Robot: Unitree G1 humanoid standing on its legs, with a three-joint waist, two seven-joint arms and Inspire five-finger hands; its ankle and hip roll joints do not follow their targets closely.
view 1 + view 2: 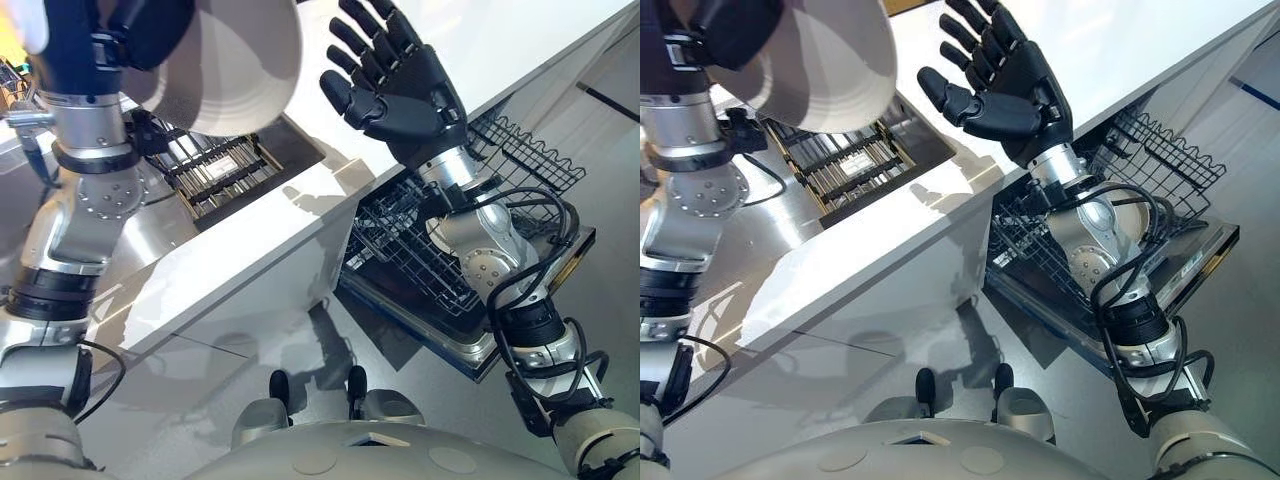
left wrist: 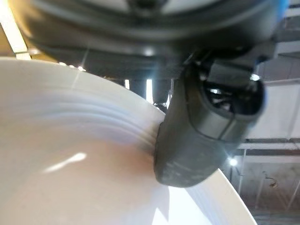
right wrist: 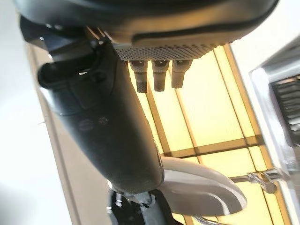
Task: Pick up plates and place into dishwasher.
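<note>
The left hand [image 1: 150, 30] grips the white plate [image 1: 235, 75] at its rim, thumb pressed on the inner face, raised at 11 o'clock. The right hand [image 1: 400, 85] is spread wide and empty. I judge this is the carrying step; next the plate must travel down to the dishwasher rack [image 1: 520, 150] at 4 o'clock.

plate [image 1: 235, 70]: white, smooth, glossy glaze with highlights is seen.
counter [image 1: 520, 50]: white, smooth, softly sheened.
metal surface [image 1: 170, 220]: brushed steel, beside the counter.
rack [image 1: 400, 250]: dark coated wire, below the counter's edge.
right hand [image 1: 405, 80]: dark matt plastic.
</note>
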